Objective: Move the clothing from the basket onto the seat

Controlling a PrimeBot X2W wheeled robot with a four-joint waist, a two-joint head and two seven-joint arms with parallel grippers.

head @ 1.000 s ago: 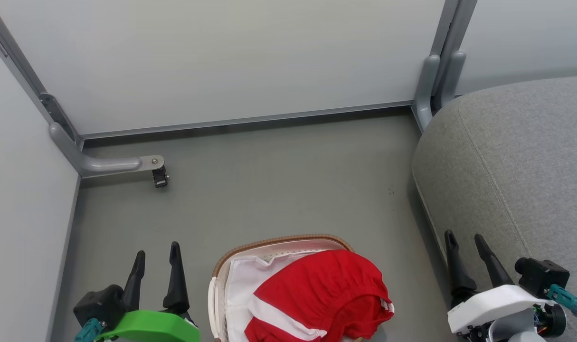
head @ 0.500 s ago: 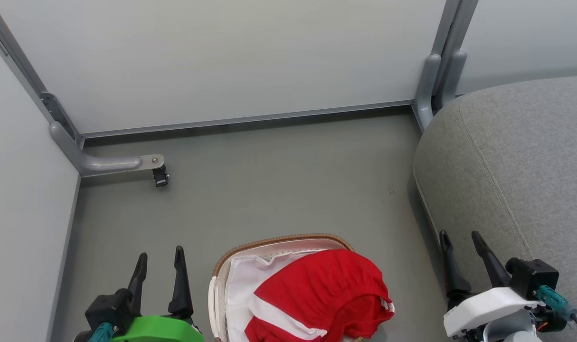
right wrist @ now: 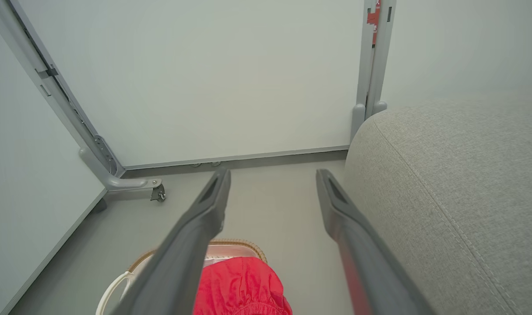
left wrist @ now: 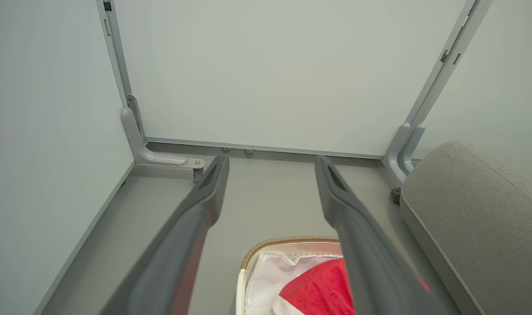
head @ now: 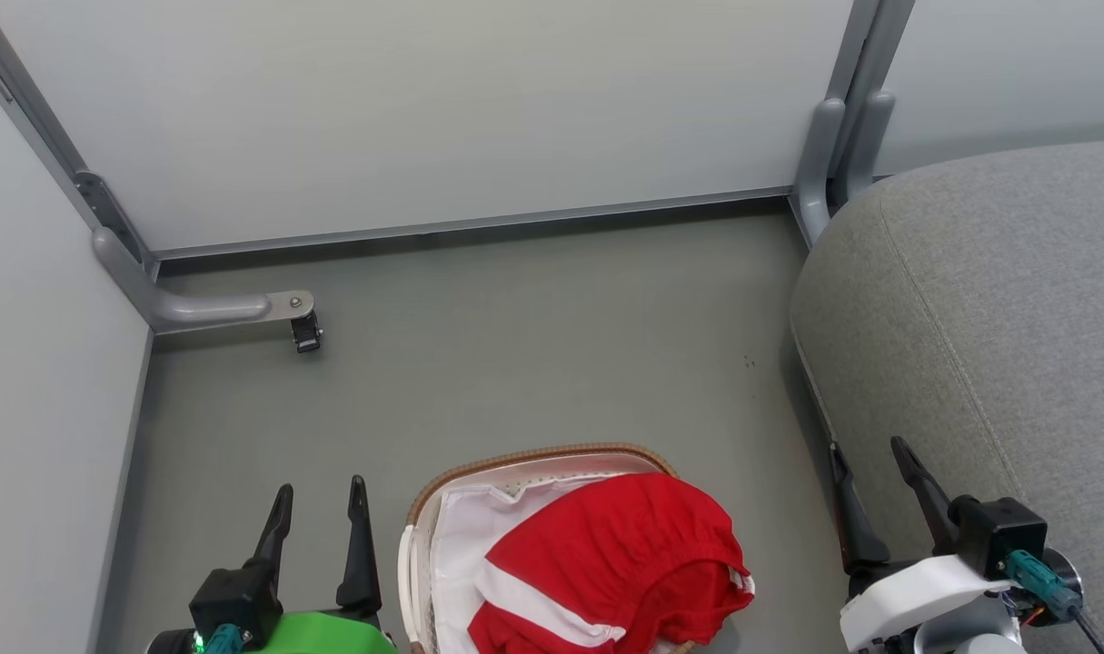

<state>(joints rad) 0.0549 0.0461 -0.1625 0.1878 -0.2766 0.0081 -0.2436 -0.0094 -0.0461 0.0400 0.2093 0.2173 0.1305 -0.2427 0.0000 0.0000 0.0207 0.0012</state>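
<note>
Jaws apart, either side of the clothing

clothing: bright red with a white stripe and gathered waistband, crumpled, heaped in basket, spilling over its right rim
basket: cream plastic, brown woven rim, white liner, upright on floor
seat: large grey fabric cushion, stitched seam, right of basket, apart

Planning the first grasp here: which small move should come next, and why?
Probably swing the open, empty right end effector over the bright red gathered-waist shorts heaped in the oval cream perforated plastic basket, since the large grey woven-fabric seat lies on that arm's side.
</note>
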